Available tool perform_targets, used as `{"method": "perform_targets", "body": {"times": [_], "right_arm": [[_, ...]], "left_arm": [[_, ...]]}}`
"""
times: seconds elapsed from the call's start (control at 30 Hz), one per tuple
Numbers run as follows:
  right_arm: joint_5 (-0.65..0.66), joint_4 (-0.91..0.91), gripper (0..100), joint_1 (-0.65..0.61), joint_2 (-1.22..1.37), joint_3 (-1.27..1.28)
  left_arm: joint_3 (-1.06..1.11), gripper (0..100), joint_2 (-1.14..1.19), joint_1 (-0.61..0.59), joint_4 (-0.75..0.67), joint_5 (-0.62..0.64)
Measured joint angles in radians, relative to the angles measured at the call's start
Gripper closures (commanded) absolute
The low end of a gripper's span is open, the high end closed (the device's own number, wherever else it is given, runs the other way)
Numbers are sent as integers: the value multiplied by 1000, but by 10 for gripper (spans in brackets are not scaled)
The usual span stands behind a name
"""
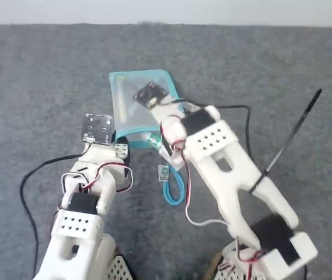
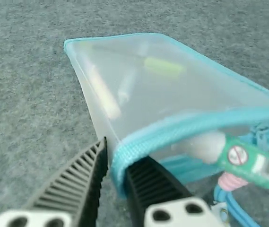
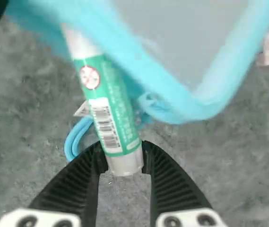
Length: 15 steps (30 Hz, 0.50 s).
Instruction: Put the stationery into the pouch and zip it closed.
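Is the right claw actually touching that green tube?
Touching. The right wrist view shows the right gripper's black fingers pressed against both sides of the green tube's end.

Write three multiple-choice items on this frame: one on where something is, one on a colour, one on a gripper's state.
1. Where is the white end of the green stick?
A. At the open mouth of the pouch
B. Flat on the table, far from the pouch
C. Under an arm's base

2. What colour is the pouch's trim?
A. Red
B. Teal
C. Black

3. What is the left gripper doing?
A. Hanging open above the table
B. Clamped on the pouch's zip edge
C. Holding the green stick

Answers:
1. A: the right gripper holds the stick with its white end at the opening.
2. B: teal edging runs round the clear pouch.
3. B: the left wrist view shows the zip edge pinched between its jaws.
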Motion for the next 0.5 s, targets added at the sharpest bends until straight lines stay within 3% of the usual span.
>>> {"method": "perform_targets", "body": {"times": [0.3,0.5], "right_arm": [[-54,94,973,9,135,-259],[-61,95,797,8,166,-322]], "left_arm": [[8,987,0,40,-2,-21],[28,987,-2,86,-14,-55]]}}
